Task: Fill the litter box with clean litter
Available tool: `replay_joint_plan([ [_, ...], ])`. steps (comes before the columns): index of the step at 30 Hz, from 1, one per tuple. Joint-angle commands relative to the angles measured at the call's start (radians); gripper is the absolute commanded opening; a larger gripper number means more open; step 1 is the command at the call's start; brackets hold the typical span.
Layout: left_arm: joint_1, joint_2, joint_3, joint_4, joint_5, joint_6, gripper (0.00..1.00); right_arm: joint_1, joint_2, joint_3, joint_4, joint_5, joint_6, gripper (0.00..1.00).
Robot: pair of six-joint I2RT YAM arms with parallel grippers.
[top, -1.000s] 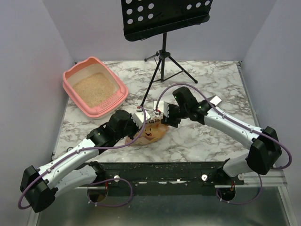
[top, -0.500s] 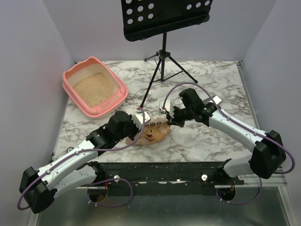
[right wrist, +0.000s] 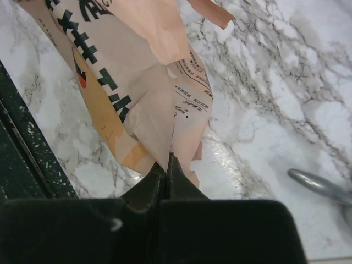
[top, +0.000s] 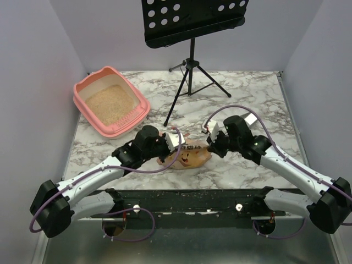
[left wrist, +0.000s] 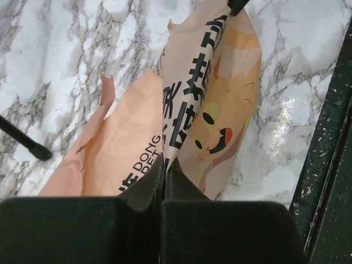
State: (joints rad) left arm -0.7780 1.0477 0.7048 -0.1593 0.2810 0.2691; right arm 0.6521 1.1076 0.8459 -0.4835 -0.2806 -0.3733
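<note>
Crinkled matt bag — probably paper — is held up over a glossy marble-look table; litter box is smooth plastic.

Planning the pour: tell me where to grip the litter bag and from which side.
Pinch the thin end edges of the bag, one gripper from each side: it is held up between them, its middle probably too wide for jaws. The left gripper and right gripper are shut there.

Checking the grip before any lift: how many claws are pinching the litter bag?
2. The left claw is shut on the bag's left end; the right claw is shut on its right end. Both grips show clearly in the wrist views.
</note>
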Motion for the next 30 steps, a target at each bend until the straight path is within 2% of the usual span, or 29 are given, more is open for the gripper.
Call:
replay_joint_plan([
  [1, 0.003, -0.077, -0.105, 0.239, 0.122, 0.005, 0.00, -0.008, -0.046, -0.064, 0.060, 0.102, 0.175, 0.01],
  [2, 0.003, -0.096, -0.117, 0.254, 0.118, -0.002, 0.00, -0.008, -0.048, -0.067, 0.078, 0.124, 0.198, 0.01],
  [3, 0.003, -0.110, -0.122, 0.254, 0.112, -0.001, 0.00, -0.008, -0.049, -0.059, 0.089, 0.126, 0.211, 0.10],
  [4, 0.002, -0.123, -0.122, 0.250, 0.109, 0.002, 0.00, -0.008, -0.051, -0.045, 0.098, 0.129, 0.221, 0.25],
  [6, 0.000, -0.133, -0.123, 0.244, 0.104, -0.001, 0.00, -0.008, -0.069, -0.019, 0.121, 0.170, 0.252, 0.37],
  [7, -0.003, -0.135, -0.119, 0.233, 0.101, 0.001, 0.00, -0.008, -0.096, -0.018, 0.147, 0.193, 0.267, 0.50],
  [8, -0.007, -0.133, -0.114, 0.222, 0.084, 0.004, 0.00, -0.008, -0.124, -0.019, 0.172, 0.245, 0.293, 0.58],
  [9, -0.020, -0.132, -0.102, 0.201, 0.037, 0.008, 0.00, -0.008, -0.202, -0.016, 0.215, 0.467, 0.368, 0.74],
  [10, -0.024, -0.130, -0.099, 0.202, 0.024, 0.009, 0.00, -0.008, -0.215, -0.008, 0.212, 0.551, 0.405, 0.79],
  [12, -0.032, -0.123, -0.093, 0.198, -0.002, 0.009, 0.00, -0.014, -0.212, 0.039, 0.179, 0.684, 0.451, 0.81],
  [15, -0.040, -0.101, -0.080, 0.187, -0.031, 0.001, 0.00, -0.070, -0.181, 0.076, 0.099, 0.734, 0.549, 0.80],
  [17, -0.049, -0.098, -0.085, 0.194, -0.055, 0.001, 0.00, -0.153, -0.164, 0.076, 0.065, 0.759, 0.641, 0.78],
  [20, -0.060, -0.098, -0.091, 0.208, -0.078, -0.007, 0.00, -0.306, -0.152, 0.041, 0.059, 0.700, 0.755, 0.72],
  [24, -0.066, -0.087, -0.082, 0.201, -0.112, -0.014, 0.00, -0.483, -0.120, -0.033, 0.078, 0.594, 0.868, 0.71],
  [30, -0.067, -0.078, -0.071, 0.190, -0.121, -0.019, 0.00, -0.637, -0.036, -0.129, 0.118, 0.497, 0.948, 0.66],
])
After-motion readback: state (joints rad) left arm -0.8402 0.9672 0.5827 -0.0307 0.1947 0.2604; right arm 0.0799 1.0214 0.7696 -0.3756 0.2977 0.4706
